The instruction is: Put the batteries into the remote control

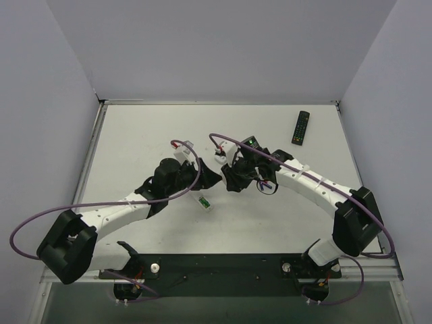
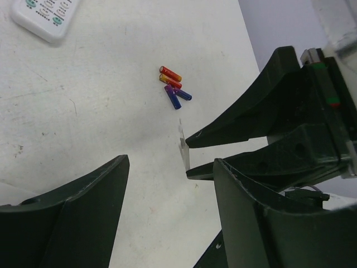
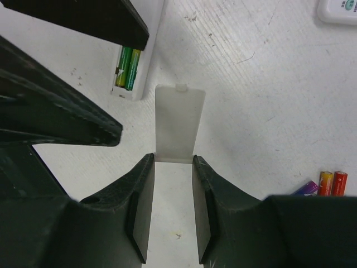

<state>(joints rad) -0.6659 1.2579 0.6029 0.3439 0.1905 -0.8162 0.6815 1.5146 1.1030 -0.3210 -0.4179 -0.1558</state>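
Right wrist view: remote control shows only its battery end, 11 o'clock; the rest lies behind left end effector. Wide remote clipped at 1 o'clock.

The left end effector crowds the remote control, barring approach; open table stretches toward the red cells.

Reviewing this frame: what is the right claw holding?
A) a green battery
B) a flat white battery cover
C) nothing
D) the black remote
B: in the right wrist view, the right claw is shut on the thin white battery cover, while the green batteries already lie in the open compartment of the remote control.
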